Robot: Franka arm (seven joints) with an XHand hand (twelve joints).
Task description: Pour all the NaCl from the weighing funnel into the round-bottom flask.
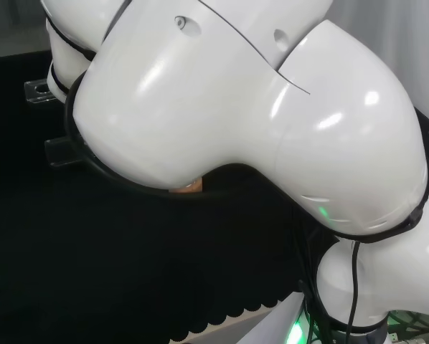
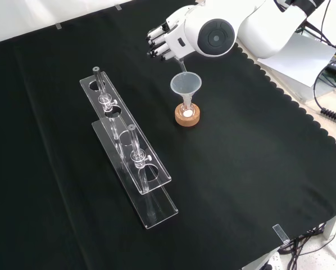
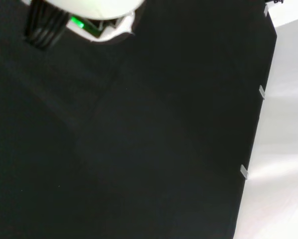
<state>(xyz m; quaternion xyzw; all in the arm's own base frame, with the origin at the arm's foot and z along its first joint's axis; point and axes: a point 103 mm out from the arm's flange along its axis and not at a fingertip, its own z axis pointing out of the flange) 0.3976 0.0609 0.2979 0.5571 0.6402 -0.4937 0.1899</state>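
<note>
Here the hand [image 2: 167, 39] pinches a thin clear stem [image 2: 182, 65] above black cloth [image 2: 241, 169].

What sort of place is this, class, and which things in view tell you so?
Most likely a chemistry lab bench set up for robot trials: a clear funnel sits in a flask on a cork ring, clear racks lie on black cloth, and a robot hand hovers above.

White arm [image 2: 269, 28] — black-white hand [image 2: 167, 39].
</note>
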